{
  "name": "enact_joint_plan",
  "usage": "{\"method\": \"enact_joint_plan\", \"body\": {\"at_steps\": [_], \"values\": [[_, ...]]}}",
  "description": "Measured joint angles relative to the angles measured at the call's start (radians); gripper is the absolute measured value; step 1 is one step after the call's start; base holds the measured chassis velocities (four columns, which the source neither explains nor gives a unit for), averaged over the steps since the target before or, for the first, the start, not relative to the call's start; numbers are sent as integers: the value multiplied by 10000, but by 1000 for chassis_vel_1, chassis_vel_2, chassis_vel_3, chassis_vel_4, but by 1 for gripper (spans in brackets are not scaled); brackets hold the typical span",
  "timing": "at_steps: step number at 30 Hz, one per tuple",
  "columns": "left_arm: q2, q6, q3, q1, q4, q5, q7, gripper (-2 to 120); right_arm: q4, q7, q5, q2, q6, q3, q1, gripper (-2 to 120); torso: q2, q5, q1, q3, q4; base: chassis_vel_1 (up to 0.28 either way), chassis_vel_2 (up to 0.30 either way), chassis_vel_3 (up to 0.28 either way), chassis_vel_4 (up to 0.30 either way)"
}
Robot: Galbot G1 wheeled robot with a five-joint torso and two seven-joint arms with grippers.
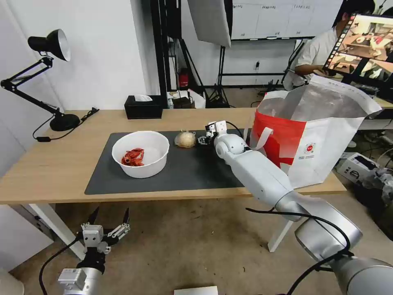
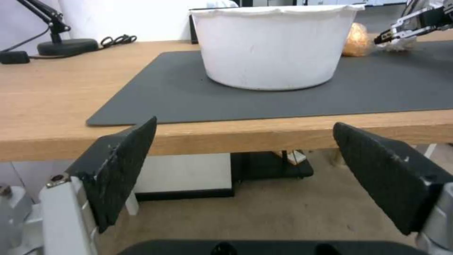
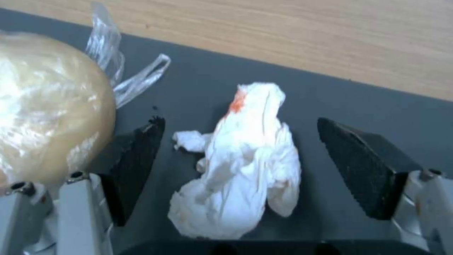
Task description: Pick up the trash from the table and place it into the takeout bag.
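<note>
A white round bowl with red scraps stands on the dark grey mat of the light-wood table; its wall faces the left wrist view. A beige ball in clear wrap lies just past it. My right gripper is open, low over the mat, its fingers on either side of a crumpled white tissue lump with an orange stain, the ball close beside one finger. The takeout bag stands open at the table's right end. My left gripper is held open in front of the table's front edge.
A black desk lamp stands at the table's back left with its cord on the wood. A black tissue box sits at the back edge. A cardboard box lies on the floor right of the bag.
</note>
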Motion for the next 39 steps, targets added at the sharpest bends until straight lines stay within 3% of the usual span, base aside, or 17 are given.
{"method": "enact_joint_plan", "body": {"at_steps": [4,7,22,25,32,39], "values": [[-11,-23,6,10,-2,3,6,100,16,43,-1,16,0,66,-105,82,0,0,0,0,0,0,0,0,0],[-11,-30,37,4,1,5,25,100,97,73,0,13,-5,146,-233,67,0,0,0,0,0,0,0,0,0],[69,-23,63,-43,1,-11,40,100,500,137,6,-211,116,245,-527,17,0,0,0,0,-1,0,0,0,0],[69,-19,83,-39,1,-11,52,100,690,151,7,-305,286,208,-564,2,0,0,0,0,-2,0,0,0,0],[52,-9,98,-16,-57,-10,56,100,1048,319,3,-481,354,187,-697,0,0,1,0,0,-1,0,0,0,0],[42,-4,130,55,-205,6,62,100,2403,1099,-3,-1085,488,184,-1066,0,0,1,0,0,0,0,0,0,0]]}}
